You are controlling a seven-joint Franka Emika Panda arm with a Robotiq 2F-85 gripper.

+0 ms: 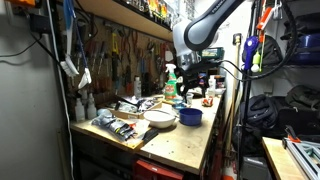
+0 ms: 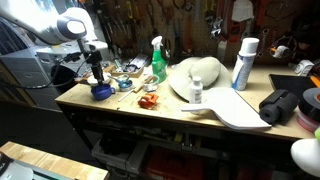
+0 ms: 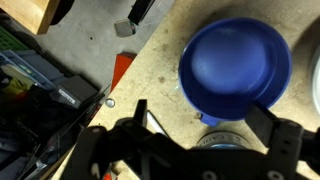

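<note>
The round blue bowl sits on the wooden workbench near its front edge, close to one end corner. The black gripper hangs directly above it, fingers spread and empty. The bowl is round, so it offers no long axis.

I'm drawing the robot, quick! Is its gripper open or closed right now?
Gripper: open, with nothing seen between its fingers, hovering over the blue bowl.
</note>
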